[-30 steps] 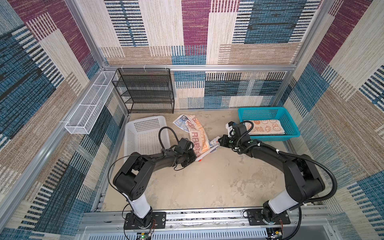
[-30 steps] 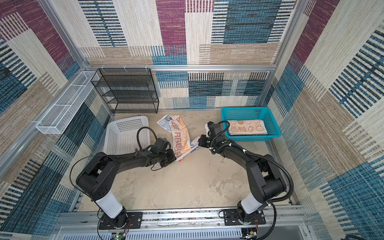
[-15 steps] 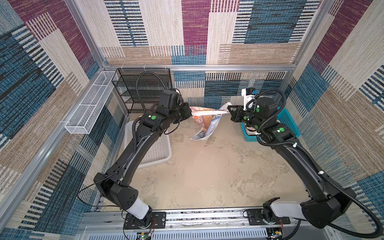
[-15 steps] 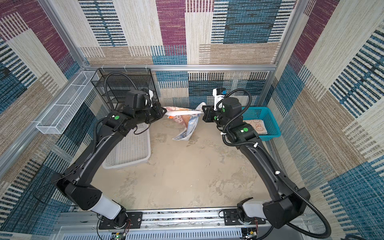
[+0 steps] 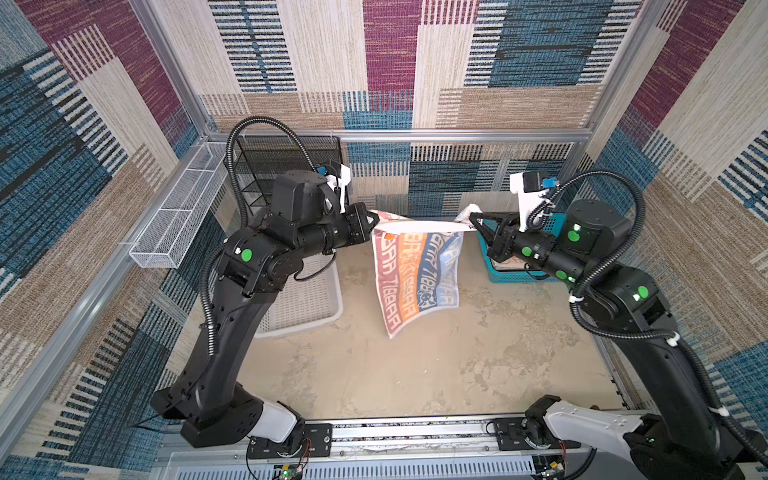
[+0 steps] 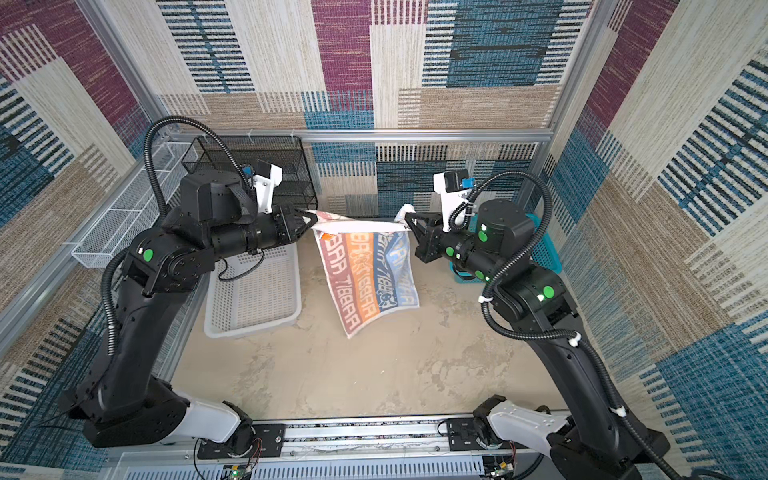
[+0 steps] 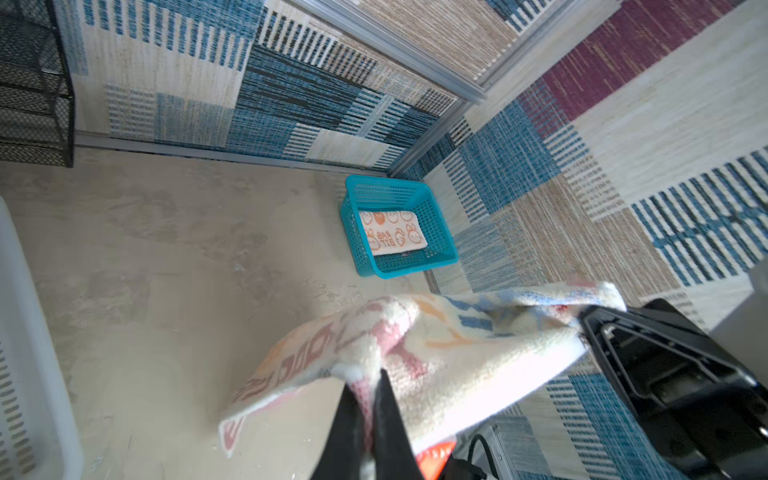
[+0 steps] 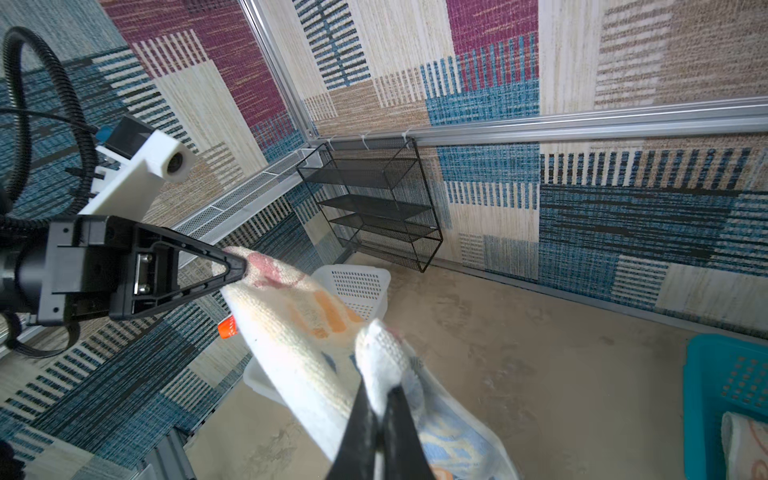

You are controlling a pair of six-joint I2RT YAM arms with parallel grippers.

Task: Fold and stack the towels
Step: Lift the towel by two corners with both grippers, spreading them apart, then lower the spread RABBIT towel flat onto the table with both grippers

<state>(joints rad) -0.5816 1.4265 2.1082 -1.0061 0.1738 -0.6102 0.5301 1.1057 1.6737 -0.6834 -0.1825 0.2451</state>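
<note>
Above the middle of the desk, the left gripper is clamped on one top corner of the cream terry towel with large orange-and-blue "RABBIT" lettering. The right gripper is clamped on the opposite top corner. The top edge is stretched nearly level between them, and the cloth hangs open with a slight slant, lettering facing the arm bases.

A white perforated plastic basket sits on the desk below the left arm. A teal plastic mesh basket stands in the far corner by the right arm and holds a folded cream towel printed with orange rabbits.

Step in hand, as judged: spreading the lettered towel before folding. The next move probably calls for lowering both corners together at equal tension, laying the cloth flat on bare desk clear of both baskets.
</note>
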